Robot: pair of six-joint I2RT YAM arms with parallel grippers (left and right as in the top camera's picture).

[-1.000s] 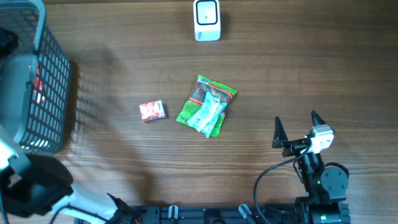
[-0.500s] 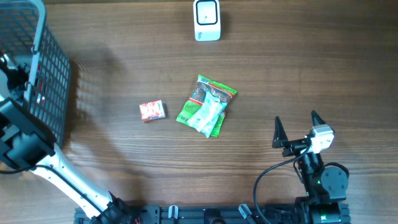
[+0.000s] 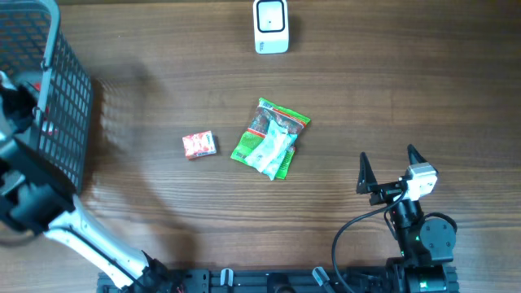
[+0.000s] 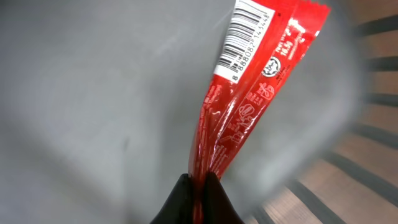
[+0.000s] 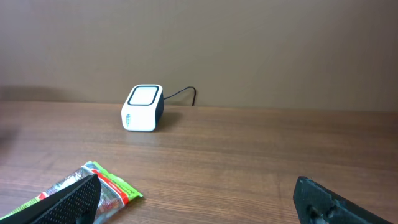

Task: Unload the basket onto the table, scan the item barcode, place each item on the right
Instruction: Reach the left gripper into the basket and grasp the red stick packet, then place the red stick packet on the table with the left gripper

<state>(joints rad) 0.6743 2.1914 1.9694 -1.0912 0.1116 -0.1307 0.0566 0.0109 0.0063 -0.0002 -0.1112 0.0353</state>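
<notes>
Left tool (image 4: 198, 178) in basket (image 3: 72, 81), tight on sachet (image 4: 249, 106).

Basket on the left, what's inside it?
A red sachet pack with a barcode, pinched at its end by the left gripper. The left arm and the mesh of the basket hide the rest; anything else inside cannot be seen.

On the wooden table (image 3: 423, 89) a green snack bag (image 3: 281, 122) with a pale wrapper (image 3: 271, 150) on top lies near a small red packet (image 3: 199, 145), well apart from the grey mesh basket (image 3: 73, 98) at the left edge.
</notes>
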